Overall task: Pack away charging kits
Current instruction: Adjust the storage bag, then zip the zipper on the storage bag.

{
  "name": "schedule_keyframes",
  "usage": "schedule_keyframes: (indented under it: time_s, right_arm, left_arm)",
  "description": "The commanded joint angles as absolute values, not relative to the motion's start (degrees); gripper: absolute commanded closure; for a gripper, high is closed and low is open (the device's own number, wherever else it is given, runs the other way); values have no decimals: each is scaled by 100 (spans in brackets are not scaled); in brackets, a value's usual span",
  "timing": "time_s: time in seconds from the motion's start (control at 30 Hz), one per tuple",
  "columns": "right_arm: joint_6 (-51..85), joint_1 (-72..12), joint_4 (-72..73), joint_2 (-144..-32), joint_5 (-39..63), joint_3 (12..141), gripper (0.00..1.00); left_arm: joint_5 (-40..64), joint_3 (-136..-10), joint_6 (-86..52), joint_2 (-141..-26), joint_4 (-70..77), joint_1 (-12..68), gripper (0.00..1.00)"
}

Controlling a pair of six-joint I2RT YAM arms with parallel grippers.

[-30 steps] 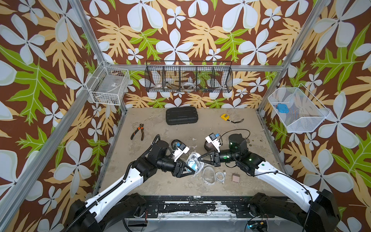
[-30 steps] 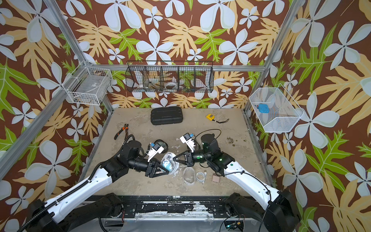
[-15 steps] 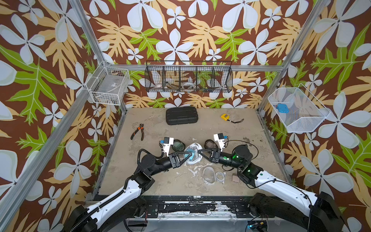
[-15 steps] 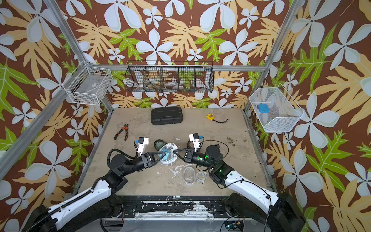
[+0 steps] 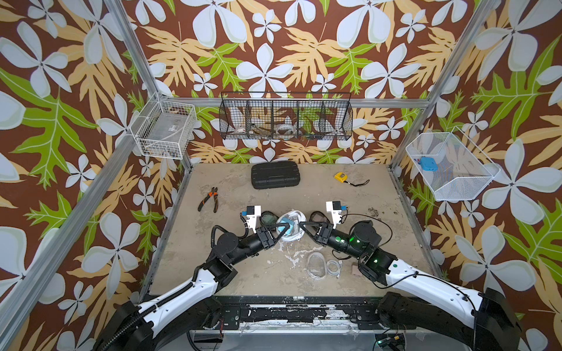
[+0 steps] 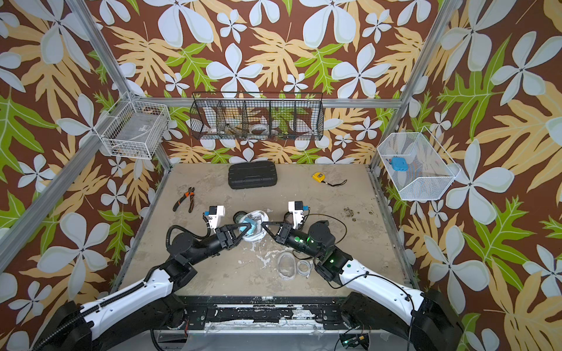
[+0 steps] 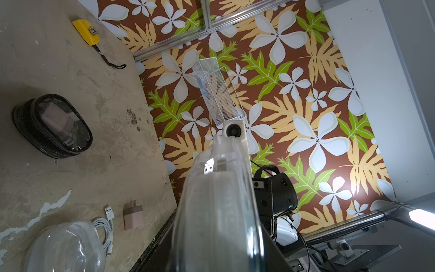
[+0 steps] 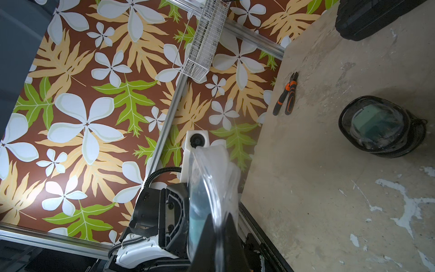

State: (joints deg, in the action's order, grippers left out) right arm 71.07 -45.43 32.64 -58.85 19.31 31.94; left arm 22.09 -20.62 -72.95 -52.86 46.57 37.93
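Pinching right gripper (image 5: 301, 224): clamped on clear oval plastic case (image 5: 295, 235).
My left gripper (image 5: 285, 228): at teal cube plug (image 5: 289, 226), grip unclear.
Risk: tilting spills plug.

The big case (image 5: 275, 175) lies at the back of the table (image 5: 243, 279), the tape measure (image 5: 341, 177) to its right, the pliers (image 5: 209, 199) on the left side. In the middle, the first oval case (image 5: 294, 217) sits between the left gripper (image 5: 285, 227) and the right gripper (image 5: 301, 224). A second oval case (image 5: 268, 217) and a third oval case (image 5: 318, 217) lie just behind them. Near the front lie a fourth oval case (image 5: 316, 265), a cable (image 5: 334, 267) right of it, then a wall plug (image 5: 355, 270).
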Motion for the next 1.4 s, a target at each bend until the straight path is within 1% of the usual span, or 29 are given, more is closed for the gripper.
schedule_keyframes:
  time_s: [0.0, 0.03, 0.07, 0.13, 0.23, 0.3, 0.33, 0.4, 0.5, 0.57, 0.7, 0.97, 1.13, 1.37]
  right_arm:
    - [6741, -4677, 3028, -5845, 2009, 3330, 100]
    - [6703, -4684, 2961, -5784, 1971, 3332, 98]
    - [6627, -4686, 2865, -5728, 1955, 3351, 92]
    - [6202, -4686, 2258, -5575, 1918, 3590, 78]
    - [5396, -4685, 1096, -5290, 1763, 4001, 67]
    - [4827, -4685, 387, -5140, 1614, 4249, 63]
    - [4524, -4692, -26, -5109, 1553, 4400, 64]
    - [4060, -4685, -539, -5138, 1529, 4632, 68]
    - [3577, -4708, -830, -5293, 1778, 4897, 76]
    - [3290, -4812, -898, -5451, 1855, 5097, 78]
    - [2813, -5281, -1240, -5839, 1354, 5576, 77]
    - [2875, -5325, -1450, -6222, 1245, 5613, 74]
    - [2826, -5361, -1496, -6084, 1037, 5511, 67]
    - [2784, -5360, -1237, -6254, 1142, 5533, 67]
  left_arm:
    - [1993, -2118, -7339, -5279, 4987, 3797, 71]
    - [2010, -2118, -7375, -5291, 4987, 3792, 75]
    - [2005, -2119, -7400, -5280, 4978, 3797, 77]
    - [1958, -2114, -7457, -5194, 4937, 3797, 78]
    - [1873, -2202, -7354, -4932, 4462, 3764, 78]
    - [1986, -2341, -7324, -4839, 4071, 3697, 78]
    - [2070, -2422, -7313, -4813, 3857, 3651, 79]
    - [2140, -2573, -7322, -4783, 3382, 3599, 80]
    - [2181, -2663, -7406, -4796, 3098, 3595, 81]
    - [2173, -2663, -7532, -4816, 3066, 3589, 81]
    - [2084, -2672, -7693, -4864, 3081, 3595, 82]
    - [2018, -2797, -7760, -4905, 2837, 3588, 82]
    - [2004, -2830, -7767, -4903, 2762, 3594, 82]
    - [2045, -2865, -7746, -4948, 2750, 3591, 82]
